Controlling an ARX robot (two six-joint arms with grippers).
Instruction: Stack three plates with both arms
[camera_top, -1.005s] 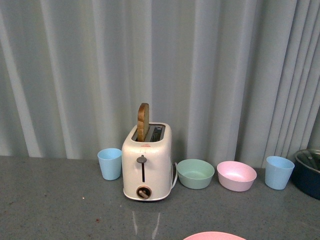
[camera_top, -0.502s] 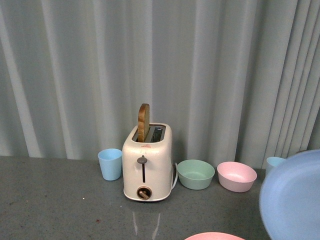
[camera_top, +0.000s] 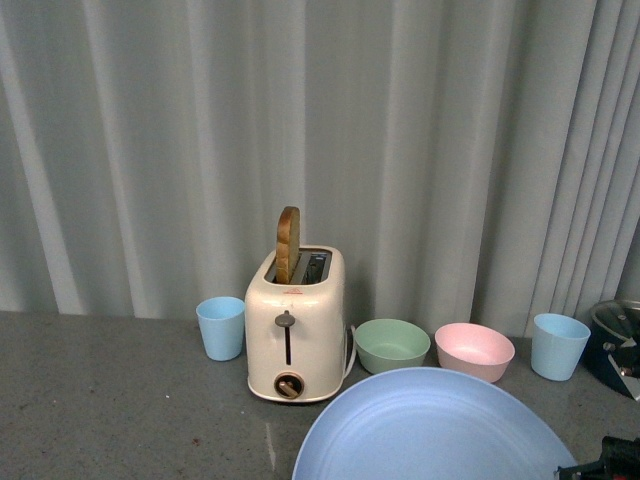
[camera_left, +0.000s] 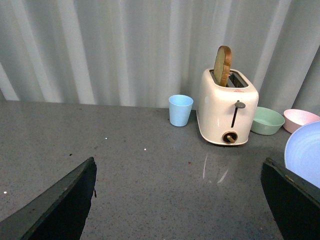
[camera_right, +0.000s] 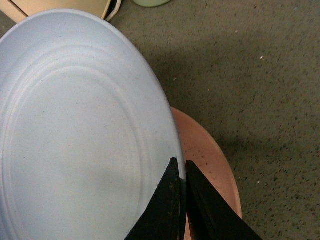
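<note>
Right gripper (camera_right: 179, 164) clamped on the rim of the round, matte, light blue plastic plate (camera_right: 75, 125). The plate is held above the grey speckled tabletop (camera_right: 260, 75), partly over the round pink plastic plate (camera_right: 217, 165), in front of the cream toaster (camera_top: 296, 325). Left gripper (camera_left: 177, 170): jaws wide apart over the tabletop.

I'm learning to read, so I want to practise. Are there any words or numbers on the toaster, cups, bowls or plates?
On the toaster: a tiny red mark near the top of its front, too small and blurred to read.
On the light blue plate, pink plate, cups, bowls: no words or numbers show.
</note>
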